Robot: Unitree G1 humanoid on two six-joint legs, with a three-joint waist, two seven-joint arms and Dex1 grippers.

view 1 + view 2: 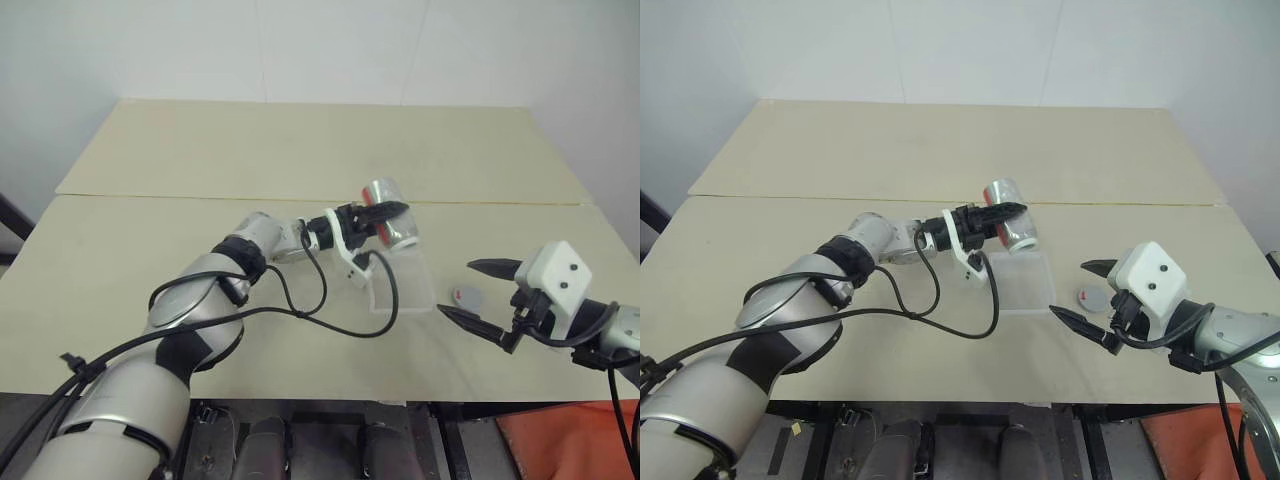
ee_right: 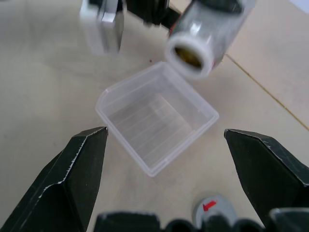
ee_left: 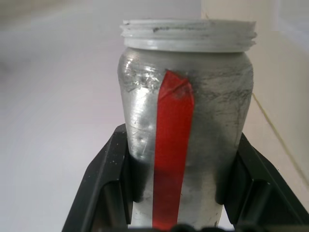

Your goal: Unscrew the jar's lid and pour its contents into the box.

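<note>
Surface first: we see a broad pale beige tabletop surface (image 1: 200, 190), made of two boards with a seam running across it, set against a white wall (image 1: 300, 45). Black cables (image 1: 320, 315) loop from the left arm and hang in the air beside it.

Next in size, we find the box (image 1: 1025, 282), a small shallow tray of clear plastic with low walls, resting flat on the surface near the middle; in the right wrist view its inside looks bare.

Above the box's far edge we see the jar (image 1: 390, 215), a small silver-grey metallic cylinder with a red vertical stripe, tipped over close to level. The left gripper (image 1: 372, 215) has its black jaws clamped on the jar's body, one on each side. In the right wrist view the jar's white threaded mouth faces us, open, with something brownish inside, hanging over the box's far corner.

The right gripper (image 1: 480, 290) hangs above the surface to the right of the box, its jaws spread wide and holding nothing.

Smallest, the lid (image 1: 1092, 297), a round flat grey cap with a small red mark, lies on the surface between the box and the right gripper, just beside the open jaws.
</note>
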